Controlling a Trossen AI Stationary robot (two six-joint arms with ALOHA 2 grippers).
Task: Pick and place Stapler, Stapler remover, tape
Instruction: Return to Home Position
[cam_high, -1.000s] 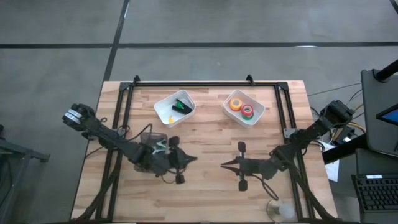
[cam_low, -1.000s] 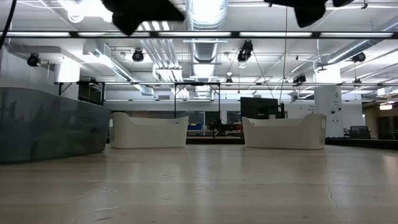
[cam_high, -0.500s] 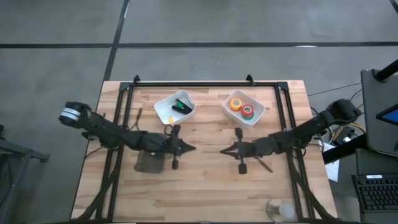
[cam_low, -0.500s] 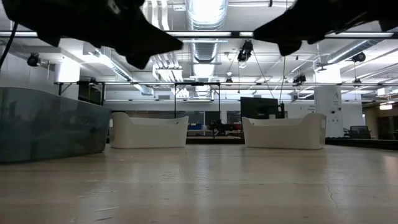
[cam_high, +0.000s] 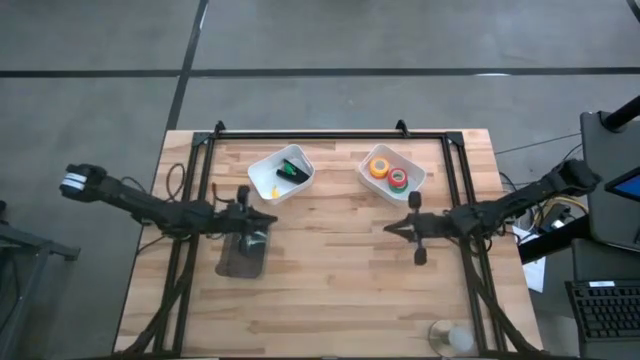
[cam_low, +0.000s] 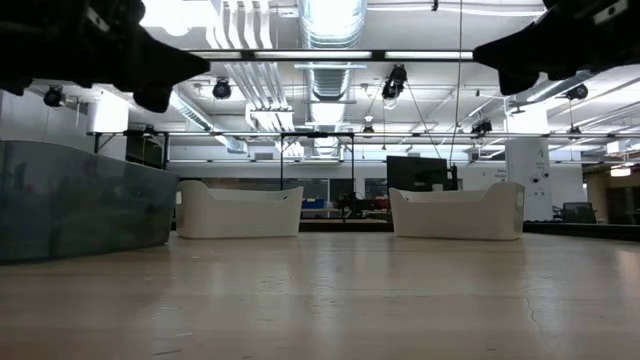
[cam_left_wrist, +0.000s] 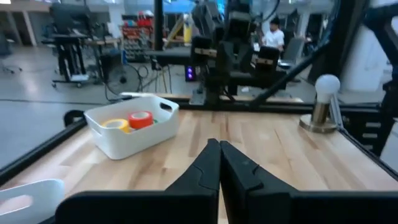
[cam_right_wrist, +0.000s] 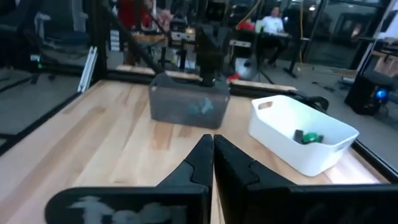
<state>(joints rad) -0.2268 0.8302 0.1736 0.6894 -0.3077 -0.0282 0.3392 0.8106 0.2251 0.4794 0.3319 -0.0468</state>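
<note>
Starting at the left, we find the left gripper (cam_high: 268, 220) hanging above the table (cam_high: 330, 300) beside the far end of the dark see-through bin (cam_high: 240, 260). Its fingers (cam_left_wrist: 208, 165) are pressed together on nothing. Next comes the left white bin (cam_high: 281, 173), holding a dark long shape that we take for the stapler (cam_high: 291, 166). It lies slantwise across the bin with a green bit and a yellow bit beside it (we cannot tell it for certain at this size). Then comes the right white bin (cam_high: 392, 172) with the tape (cam_high: 385, 172): the orange, red and green rolls show from above, and the left wrist view shows the orange one as yellow. Last is the right gripper (cam_high: 392, 228), also clenched empty, its tip facing the left one across the bare middle of the table. Both white bins sit toward the table's far edge from the two grippers. The left arm is nearer the stapler's bin and the right arm nearer the tape. We see nothing loose on the boards, so we judge the sorting done, and the coming move needs only a clear pull-back, away from every bin.
</note>
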